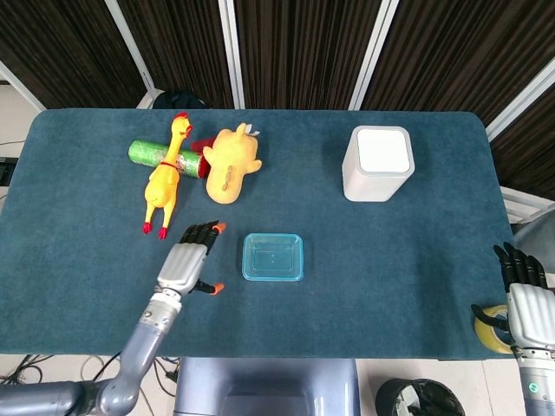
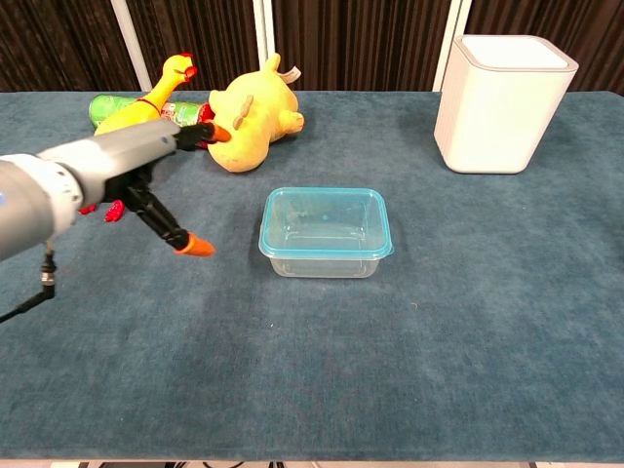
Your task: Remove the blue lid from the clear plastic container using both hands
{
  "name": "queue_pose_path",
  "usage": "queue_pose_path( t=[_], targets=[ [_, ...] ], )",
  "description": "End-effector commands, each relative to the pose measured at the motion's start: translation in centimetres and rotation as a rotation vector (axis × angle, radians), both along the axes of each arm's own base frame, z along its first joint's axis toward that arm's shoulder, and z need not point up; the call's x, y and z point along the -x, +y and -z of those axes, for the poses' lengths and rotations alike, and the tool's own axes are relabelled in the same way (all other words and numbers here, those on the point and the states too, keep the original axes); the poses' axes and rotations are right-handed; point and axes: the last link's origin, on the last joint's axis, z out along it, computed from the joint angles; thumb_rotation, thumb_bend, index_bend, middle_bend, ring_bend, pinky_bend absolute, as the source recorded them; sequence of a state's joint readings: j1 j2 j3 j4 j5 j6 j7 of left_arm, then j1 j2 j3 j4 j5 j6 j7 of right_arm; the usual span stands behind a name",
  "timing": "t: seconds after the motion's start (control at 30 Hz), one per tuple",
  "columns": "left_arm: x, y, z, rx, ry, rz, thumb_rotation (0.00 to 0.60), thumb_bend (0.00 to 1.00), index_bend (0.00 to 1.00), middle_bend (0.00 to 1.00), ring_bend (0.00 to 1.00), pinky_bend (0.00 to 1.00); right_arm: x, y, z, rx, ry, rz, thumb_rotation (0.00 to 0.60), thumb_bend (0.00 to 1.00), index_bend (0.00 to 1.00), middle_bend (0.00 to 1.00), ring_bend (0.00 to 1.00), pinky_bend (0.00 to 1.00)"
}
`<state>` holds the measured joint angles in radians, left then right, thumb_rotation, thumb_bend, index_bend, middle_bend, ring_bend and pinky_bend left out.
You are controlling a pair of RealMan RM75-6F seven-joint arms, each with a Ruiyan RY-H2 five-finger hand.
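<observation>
The clear rectangular plastic container (image 1: 273,257) sits near the middle of the dark teal felt-covered surface (image 1: 390,277), with its translucent blue lid (image 2: 326,220) still pressed onto the rim. It looks empty, so I judge it very light and likely to skid on the cloth if pulled from one side only. The walls are thin and probably flex; the lid is a soft snap-on type, slick on top. The best hold is likely one hand steadying the tub's side walls while the other peels up a lid corner or edge lip

The left hand (image 1: 186,262) hovers just beside the container's left side, not touching it, fingers spread wide with orange tips and nothing held. The right hand (image 1: 524,303) hangs off the surface's right edge, well apart from the container, fingers extended and apart, empty

Behind lie a yellow rubber chicken (image 1: 165,184), a plump yellow soft toy (image 1: 229,163) and a green cylindrical can (image 1: 152,153), all touching or overlapping. A white rounded-square bin (image 1: 377,163), smooth and rigid, stands to the right
</observation>
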<state>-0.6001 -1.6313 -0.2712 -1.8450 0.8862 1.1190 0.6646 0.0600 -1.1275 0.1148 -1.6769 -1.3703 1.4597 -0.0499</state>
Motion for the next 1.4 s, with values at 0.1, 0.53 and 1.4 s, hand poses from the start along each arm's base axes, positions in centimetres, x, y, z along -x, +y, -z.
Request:
queue_pose_path(
  t=[0.1,0.53,1.4],
  targets=[
    [-1.6,1.3,1.8,0.015,0.028,-0.003,0.6,0.0,0.0,0.0,0.0,0.01,0.0,-0.1,0.1,-0.004,-0.006,0.0,0.6,0.24,0.0,0.0,0.0,0.0],
    [-3.5,2.5,5.4,0.082,0.024,-0.024,0.6,0.0,0.0,0.0,0.0,0.01,0.1,-0.3,0.1,-0.005,-0.01,0.009,0.6,0.24,0.0,0.0,0.0,0.0],
    [-9.1,3.9,11.2,0.018,0.059,0.16,0.6,0.17,0.3,0.34,0.3,0.41,0.1,-0.3,0.4,-0.027,-0.038,0.021,0.6,0.24,0.0,0.0,0.0,0.0]
  ],
)
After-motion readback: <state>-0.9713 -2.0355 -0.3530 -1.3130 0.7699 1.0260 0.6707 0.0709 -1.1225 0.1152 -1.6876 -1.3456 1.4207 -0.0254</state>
